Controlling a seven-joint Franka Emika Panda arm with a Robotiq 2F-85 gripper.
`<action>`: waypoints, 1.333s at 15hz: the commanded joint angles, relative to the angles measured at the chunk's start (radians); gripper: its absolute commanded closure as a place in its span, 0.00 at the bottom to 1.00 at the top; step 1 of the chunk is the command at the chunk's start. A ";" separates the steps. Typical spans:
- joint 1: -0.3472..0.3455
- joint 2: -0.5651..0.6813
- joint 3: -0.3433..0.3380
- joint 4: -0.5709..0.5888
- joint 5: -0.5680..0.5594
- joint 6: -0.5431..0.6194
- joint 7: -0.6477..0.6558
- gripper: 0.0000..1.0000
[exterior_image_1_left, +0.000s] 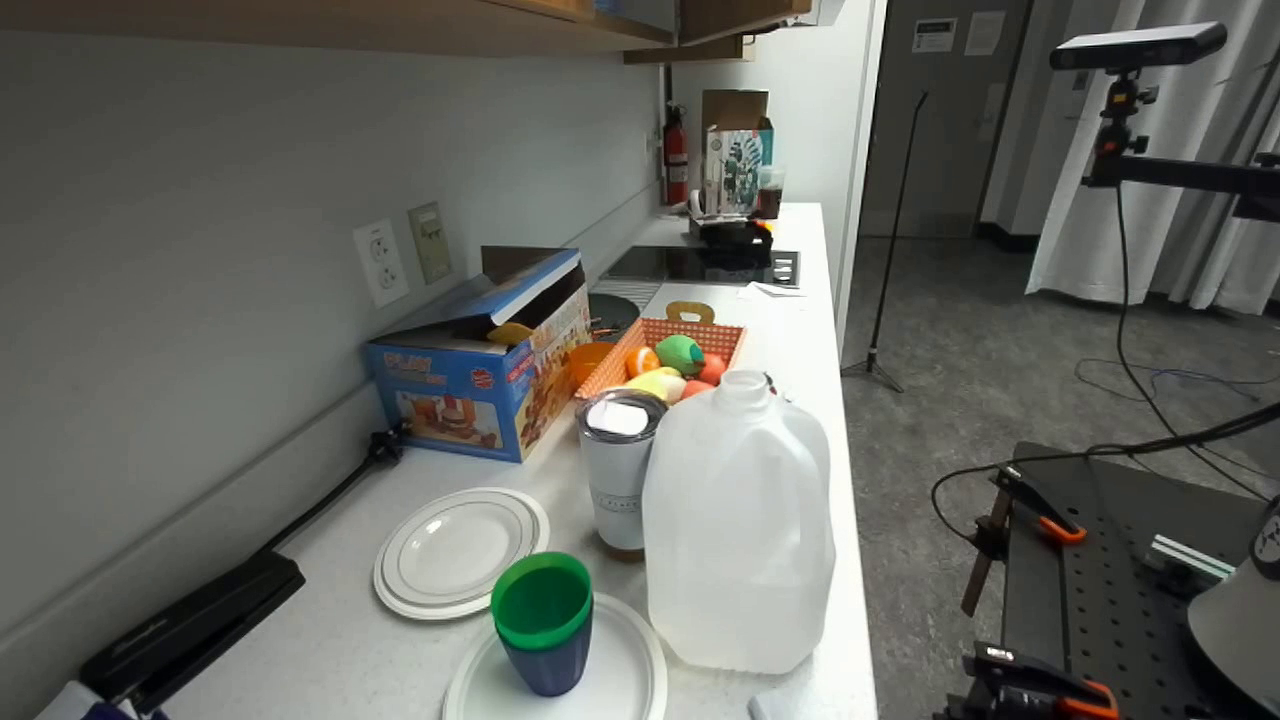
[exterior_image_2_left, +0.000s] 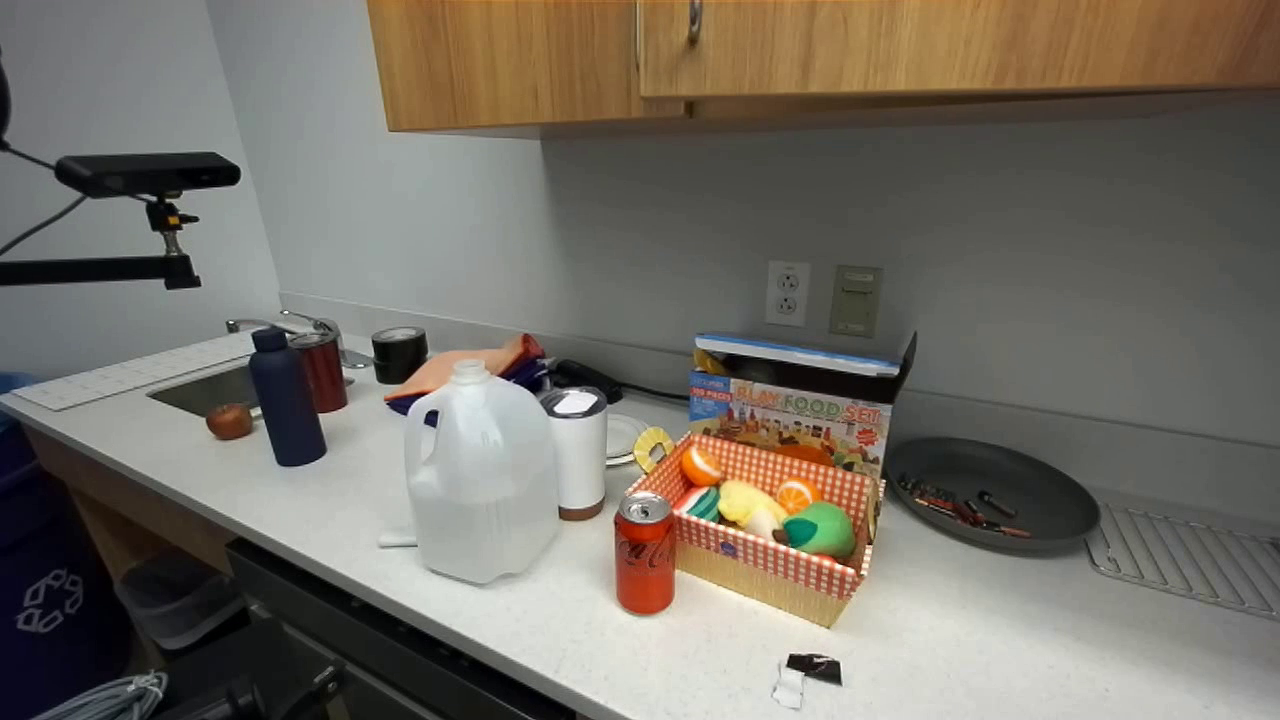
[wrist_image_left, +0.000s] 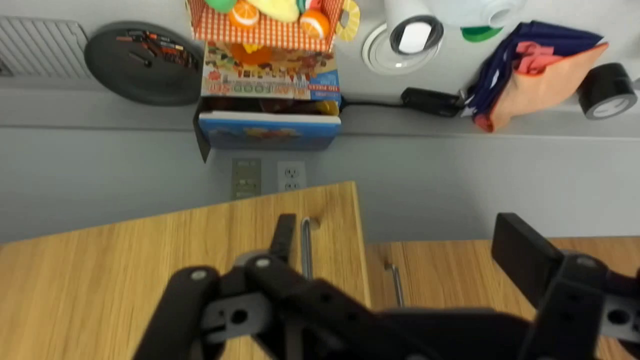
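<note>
My gripper (wrist_image_left: 395, 225) is open, with nothing held between its wide-apart fingers. It shows only in the wrist view, which stands upside down. A wooden cabinet door (wrist_image_left: 150, 260) stands ajar; it also shows in an exterior view (exterior_image_2_left: 960, 45). Its metal handle (wrist_image_left: 306, 247) appears just inside the left finger in the wrist view; I see no clear contact. The handle also shows in an exterior view (exterior_image_2_left: 694, 20). A neighbouring cabinet door (wrist_image_left: 445, 270) with its own handle (wrist_image_left: 397, 285) appears between the fingers, farther back.
On the counter are a plastic jug (exterior_image_2_left: 480, 480), a white tumbler (exterior_image_2_left: 578, 450), a red can (exterior_image_2_left: 645, 555), a checked basket (exterior_image_2_left: 760, 575) of toy food, a play food box (exterior_image_2_left: 800, 420), a dark pan (exterior_image_2_left: 990, 495) and a green cup (exterior_image_1_left: 543, 600) on a plate.
</note>
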 joint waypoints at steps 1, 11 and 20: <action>0.070 -0.053 -0.022 -0.029 0.082 0.138 -0.035 0.00; 0.150 -0.001 0.027 -0.119 0.107 0.333 0.011 0.00; 0.221 0.040 0.036 -0.108 0.165 0.474 0.005 0.00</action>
